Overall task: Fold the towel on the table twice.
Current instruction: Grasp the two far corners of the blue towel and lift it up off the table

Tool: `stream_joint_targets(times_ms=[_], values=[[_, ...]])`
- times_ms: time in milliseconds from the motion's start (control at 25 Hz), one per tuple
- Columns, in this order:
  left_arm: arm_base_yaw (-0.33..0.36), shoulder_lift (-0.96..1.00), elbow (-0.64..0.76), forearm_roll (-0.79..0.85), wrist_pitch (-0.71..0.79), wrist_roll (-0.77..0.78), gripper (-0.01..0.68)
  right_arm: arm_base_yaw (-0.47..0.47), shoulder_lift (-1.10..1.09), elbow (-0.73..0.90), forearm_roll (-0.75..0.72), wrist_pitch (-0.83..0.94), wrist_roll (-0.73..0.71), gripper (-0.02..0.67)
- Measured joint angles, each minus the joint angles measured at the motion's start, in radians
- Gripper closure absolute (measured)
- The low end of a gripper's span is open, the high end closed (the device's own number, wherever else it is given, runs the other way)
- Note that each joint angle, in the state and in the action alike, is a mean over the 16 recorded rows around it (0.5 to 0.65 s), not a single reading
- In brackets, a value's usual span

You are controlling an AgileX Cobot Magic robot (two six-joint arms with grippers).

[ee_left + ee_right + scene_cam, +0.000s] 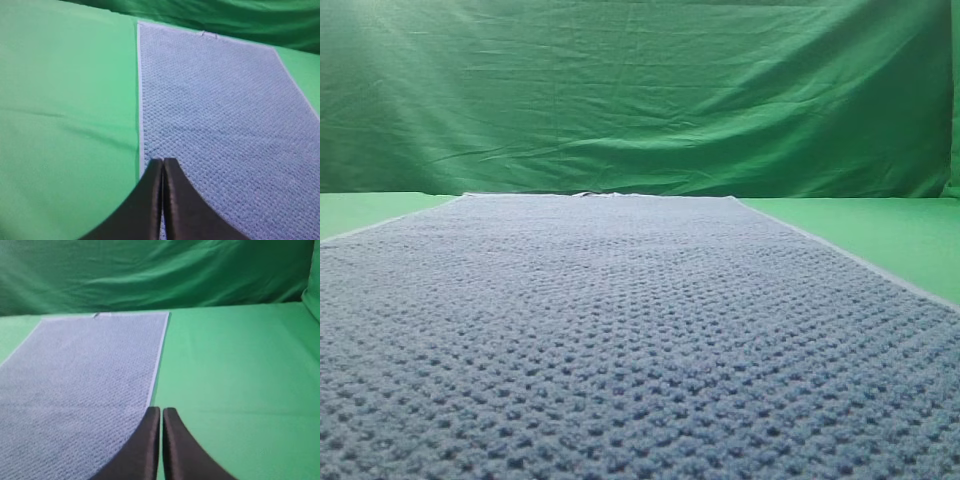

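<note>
The blue-grey waffle-knit towel (620, 330) lies flat and unfolded on the green table (890, 235), running from the near edge to the far end. Its pale hem shows along both long sides. In the left wrist view my left gripper (163, 161) is shut, hanging over the towel (220, 110) just inside its left hem, with nothing between its fingers. In the right wrist view my right gripper (161, 410) is also shut and empty, above the table (240, 365) just off the right hem of the towel (85, 370). Neither gripper shows in the high view.
A wrinkled green backdrop cloth (640, 90) hangs behind the table. Bare green table (65, 115) stretches to the left of the towel and to its right. A small loop tag (209, 34) sits at the towel's far hem.
</note>
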Motion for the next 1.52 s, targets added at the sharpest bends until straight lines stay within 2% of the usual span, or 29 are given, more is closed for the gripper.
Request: stream_joint_targets(times_ms=[360,960,1520], values=[[-0.052,0.356,-0.19,0.065,0.107,0.019,0.673,0.008,0.363,-0.228,-0.088,0.166,0.016,0.649],[-0.074,0.917,-0.466,0.078,0.12,0.073,0.673,0.031,0.866,-0.532,-0.16,0.316,0.109,0.649],[-0.074,1.227,-0.687,0.091,0.133,0.124,0.673,0.184,1.274,-0.874,-0.301,0.381,0.221,0.646]])
